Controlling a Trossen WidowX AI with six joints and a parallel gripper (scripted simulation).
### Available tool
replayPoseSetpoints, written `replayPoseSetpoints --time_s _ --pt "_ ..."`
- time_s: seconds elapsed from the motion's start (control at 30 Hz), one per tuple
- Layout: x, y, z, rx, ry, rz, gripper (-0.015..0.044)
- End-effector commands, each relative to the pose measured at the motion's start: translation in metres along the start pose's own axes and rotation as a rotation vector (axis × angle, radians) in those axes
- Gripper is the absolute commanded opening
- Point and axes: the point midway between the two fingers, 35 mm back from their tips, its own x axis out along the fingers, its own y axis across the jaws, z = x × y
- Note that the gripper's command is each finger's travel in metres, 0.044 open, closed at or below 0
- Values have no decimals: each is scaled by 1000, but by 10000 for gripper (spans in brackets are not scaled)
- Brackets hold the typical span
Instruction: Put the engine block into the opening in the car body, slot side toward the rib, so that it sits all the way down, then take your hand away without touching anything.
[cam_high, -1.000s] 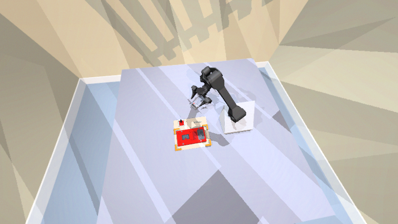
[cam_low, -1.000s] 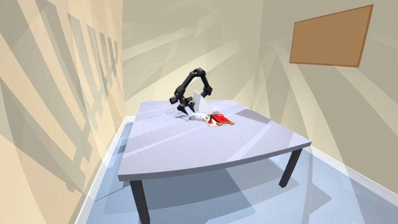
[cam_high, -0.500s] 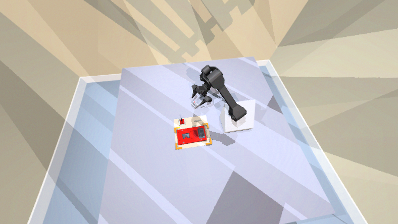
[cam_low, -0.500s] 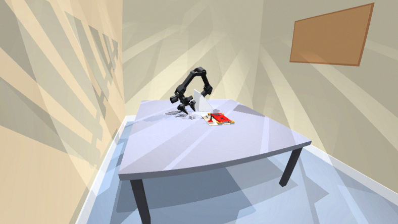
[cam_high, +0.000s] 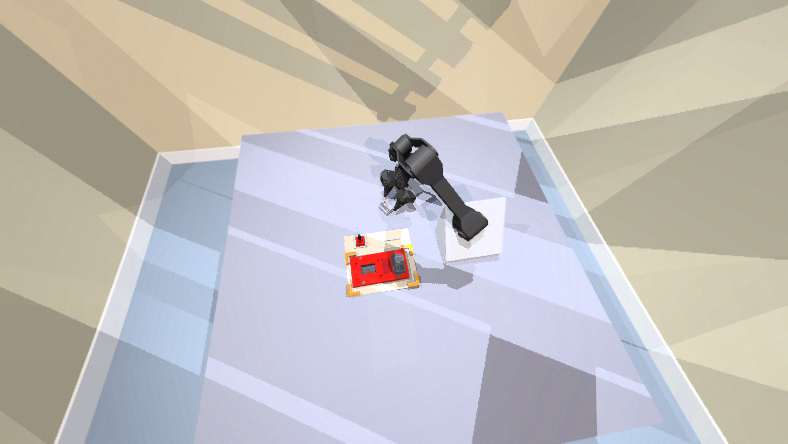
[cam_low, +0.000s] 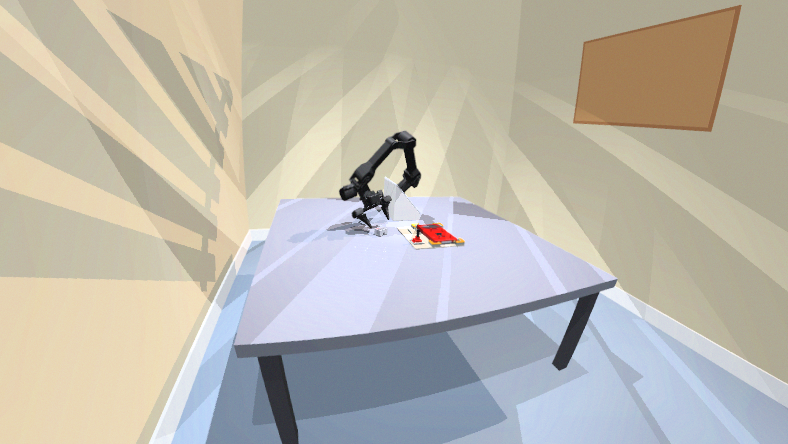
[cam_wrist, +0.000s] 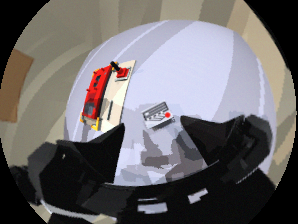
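Observation:
The engine block (cam_high: 386, 207) (cam_low: 378, 232) (cam_wrist: 158, 115) is a small grey-white piece with a red dot. It lies on the table behind the board. My gripper (cam_high: 398, 197) (cam_low: 372, 215) (cam_wrist: 153, 121) is open and empty. It hangs just above the block, which shows between the spread fingers in the wrist view. The red car body (cam_high: 377, 275) (cam_low: 437, 232) (cam_wrist: 95, 95) lies flat on a white board (cam_high: 386, 238) with orange corners. A dark rectangular opening (cam_high: 368, 268) shows in its top.
A white pedestal (cam_high: 482, 237) (cam_low: 401, 202) carries the arm's base to the right of the board. A small red and black post (cam_high: 360, 239) (cam_low: 418, 237) stands on the board's back edge. A dark grey part sits in the car body's right end.

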Motion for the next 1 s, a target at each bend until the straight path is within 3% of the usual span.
replayPoseSetpoints --time_s 0.0,0.47,0.97 --pt "0 2 1 72 52 -13 440" --pt "0 4 9 491 233 -149 440" --pt "-2 5 22 919 314 -412 440"
